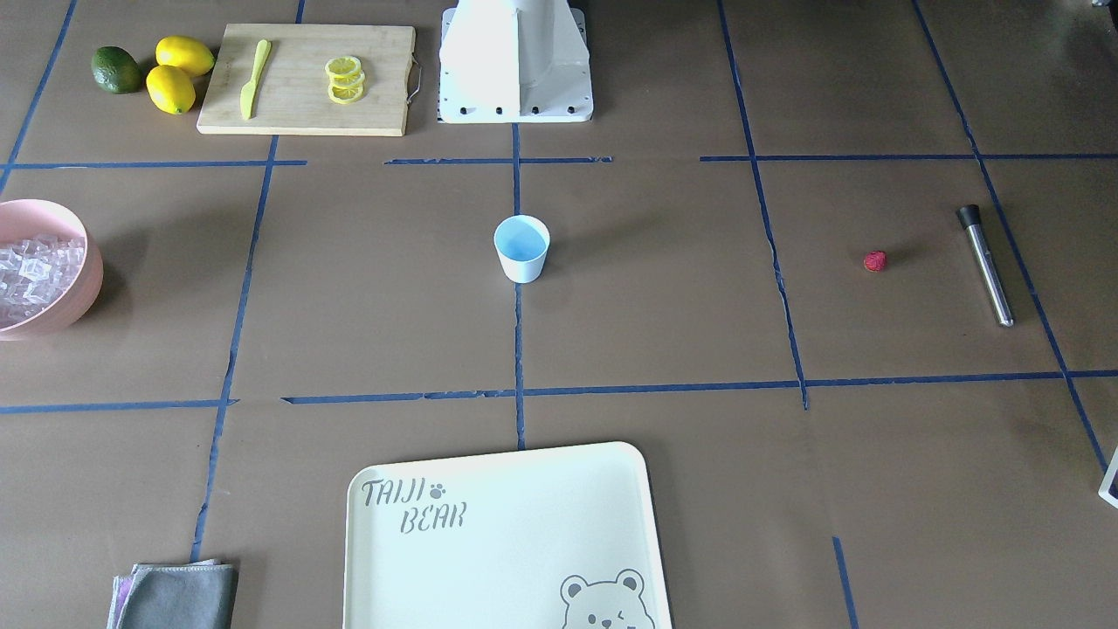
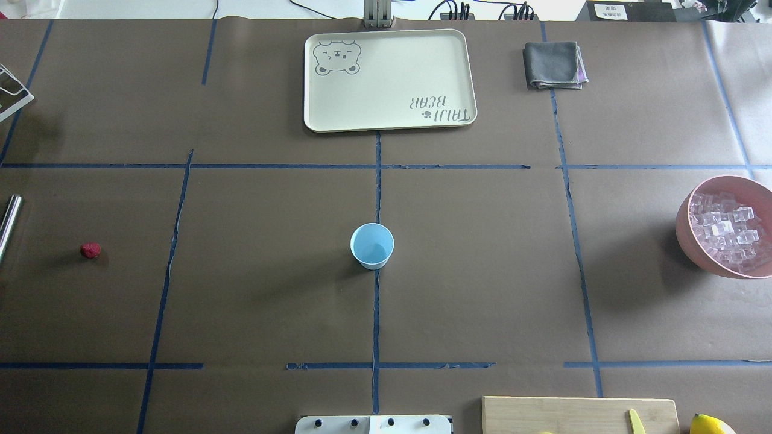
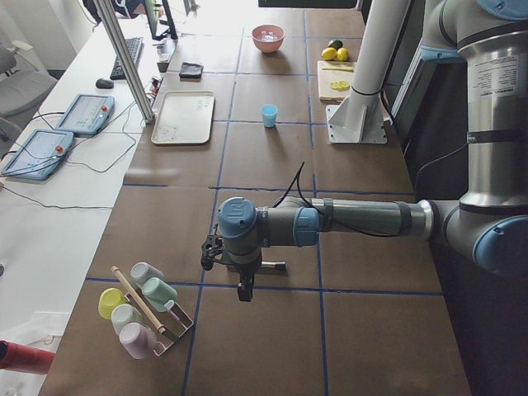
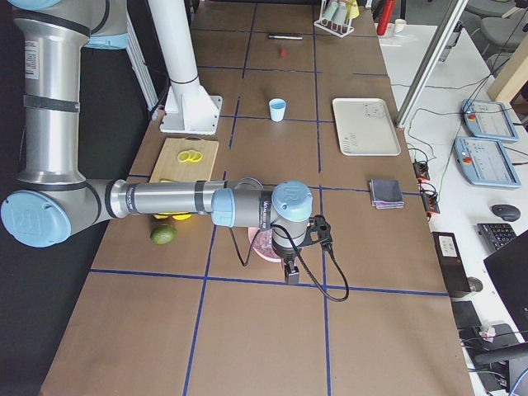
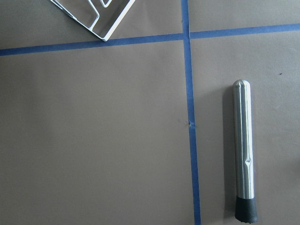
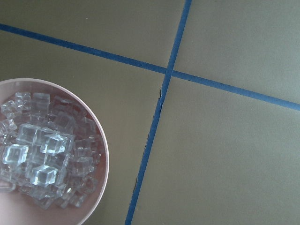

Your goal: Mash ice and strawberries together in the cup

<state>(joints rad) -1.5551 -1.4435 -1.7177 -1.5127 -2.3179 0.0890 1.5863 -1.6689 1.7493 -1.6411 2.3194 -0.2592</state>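
A brown paper-covered surface [image 1: 664,288] is shown, divided into rectangles by blue tape lines [image 1: 517,349]. A small pale-blue cup [image 1: 521,248] is set upright at the centre, on a tape line. A single red strawberry [image 1: 874,261] is laid on the bare surface well apart from the cup, toward the robot's left, and a metal rod with a black tip [image 1: 987,266] is laid near it. Clear ice [image 1: 31,275] is heaped in a pink bowl [image 1: 83,288] at the robot's right end.

A wooden cutting board [image 1: 306,109] with lemon slices [image 1: 345,79] and a yellow knife [image 1: 254,79] is placed beside the robot's white base [image 1: 515,79], with two lemons [image 1: 184,55] and a dark green fruit [image 1: 116,70] just beside it. A pale tray printed with a bear [image 1: 489,559] and a folded grey cloth [image 1: 179,596] are set at the far edge.

The left gripper [image 3: 245,289] is held above the surface near the rod. The right gripper [image 4: 291,272] is held above the surface beside the bowl. How far either gripper is opened cannot be told, but nothing is held. A white side desk [image 3: 58,223] with control pendants [image 3: 82,113] and a keyboard [image 3: 130,58] is seen alongside.
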